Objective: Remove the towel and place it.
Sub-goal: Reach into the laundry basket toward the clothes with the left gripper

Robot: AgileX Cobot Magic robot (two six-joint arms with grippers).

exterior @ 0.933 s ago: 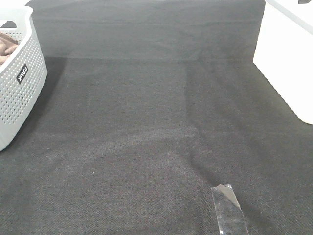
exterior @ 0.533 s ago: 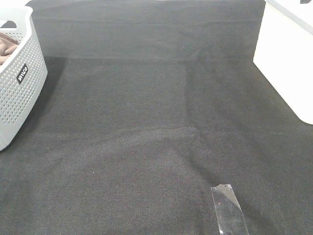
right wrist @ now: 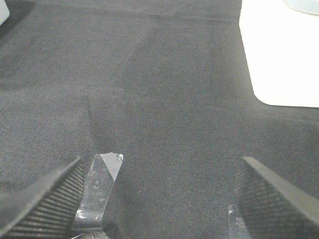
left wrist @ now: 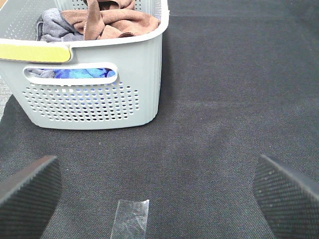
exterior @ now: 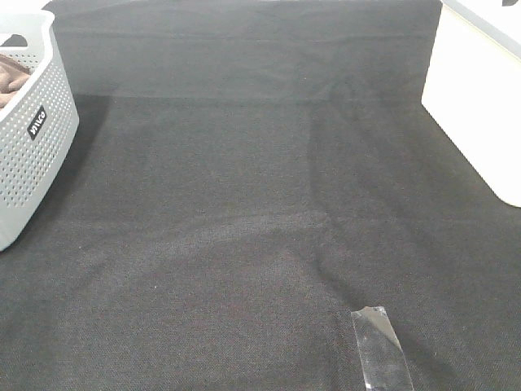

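While the towel (left wrist: pixel 124 20) lies bunched in the basket (left wrist: pixel 94 99), heaped at the rim beside a grey cloth (left wrist: pixel 52 25) and above a blue cloth (left wrist: pixel 79 73) that shows through the handle slot, no part of the task appears done. Lifting it out and laying it down are both left.

Left claw (left wrist: pixel 159 196): jaws spread wide, nothing between them, hanging over the black worktop (left wrist: pixel 234 89) short of the basket's near end wall. The towel sits inside the basket past that wall, well apart from either finger. A tape strip (left wrist: pixel 130 219) lies on the worktop between this claw and the basket.

Right claw (right wrist: pixel 159 199): likewise wide open and empty, over the worktop, with a second tape strip (right wrist: pixel 99 189) just beside one finger. The towel does not show in its wrist view, only a corner of the basket.

From the high camera, the basket stands at the worktop's left edge with a brown fold visible inside, and neither claw appears. A white surface (exterior: pixel 472 106) sits at the far right — whether it is the place meant for the towel cannot be told.
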